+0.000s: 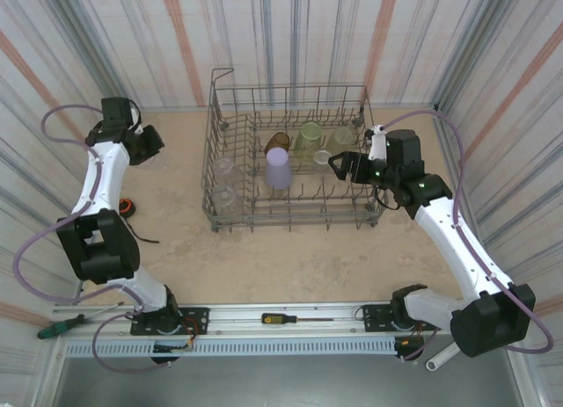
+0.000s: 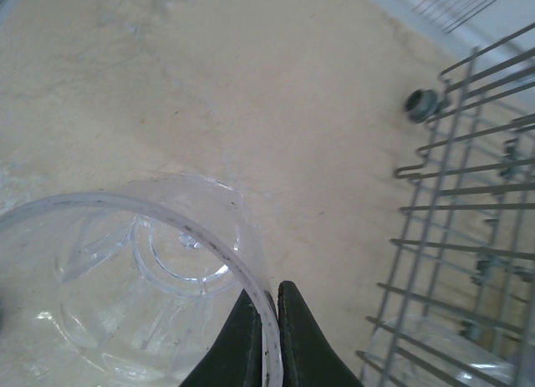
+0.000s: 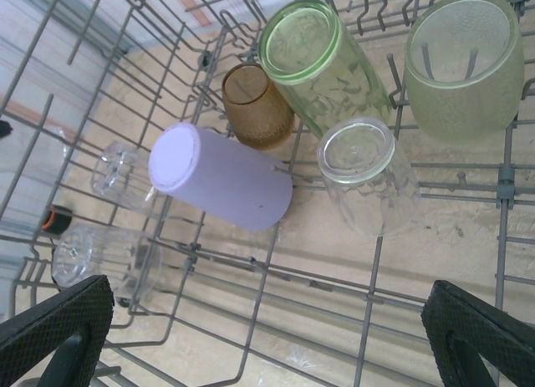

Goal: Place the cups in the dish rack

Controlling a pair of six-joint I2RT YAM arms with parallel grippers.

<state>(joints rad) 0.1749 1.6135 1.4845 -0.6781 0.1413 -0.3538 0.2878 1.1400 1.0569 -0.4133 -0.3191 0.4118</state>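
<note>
Cups (image 3: pixel 221 186) in the dish rack (image 1: pixel 290 224) number seven; left tool (image 2: pixel 266 320) grips an eighth cup (image 2: pixel 125 262), right tool (image 3: pixel 269 324) gapes.

I see left arm (image 1: pixel 95 185) and right arm (image 1: pixel 457 231): white links, black joints, mauve cables (image 1: pixel 18 262); right gripper (image 3: pixel 267 328) pads (image 3: pixel 58 316) black, cross-hatched.

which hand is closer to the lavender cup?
Right. The right hand hangs open over the right side of the dish rack, nearer the lavender cup. The left hand is outside the rack to its left, shut on a clear cup.
</note>
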